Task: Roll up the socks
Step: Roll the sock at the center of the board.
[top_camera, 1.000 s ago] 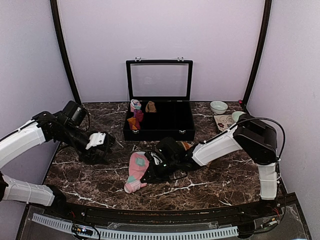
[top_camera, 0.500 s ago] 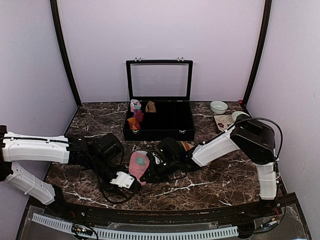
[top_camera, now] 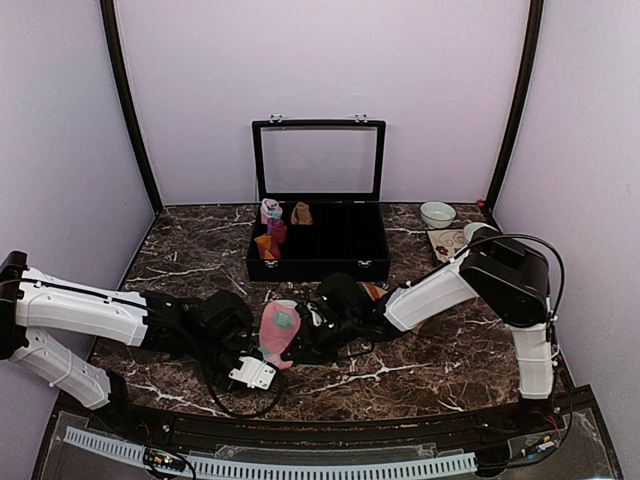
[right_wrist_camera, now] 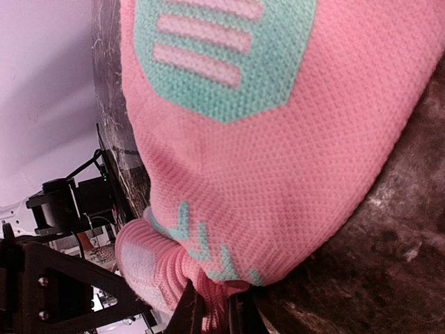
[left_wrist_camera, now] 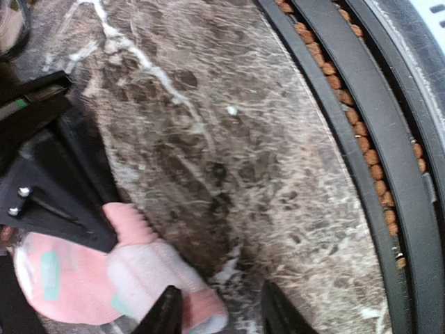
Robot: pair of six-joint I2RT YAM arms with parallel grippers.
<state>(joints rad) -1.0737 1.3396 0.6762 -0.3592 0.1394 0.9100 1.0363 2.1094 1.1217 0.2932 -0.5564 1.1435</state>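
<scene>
Soft, light and limp, judging by the knit of the pink sock (top_camera: 277, 328): likely to sag, stretch and slip open unless pinched through all its layers, so better taken at an end than mid-body. Lies on the counter (top_camera: 450, 350) close to the near edge, a little left of the middle. Points with the long axis roughly from far edge to near edge, slightly tilted. Held at a fold beside the ribbed part by the right claw (right_wrist_camera: 215, 309), pinched together on the knit. Straddled at the near end by the left claw (left_wrist_camera: 219, 316), set apart around the pale tip, not yet gripping.
</scene>
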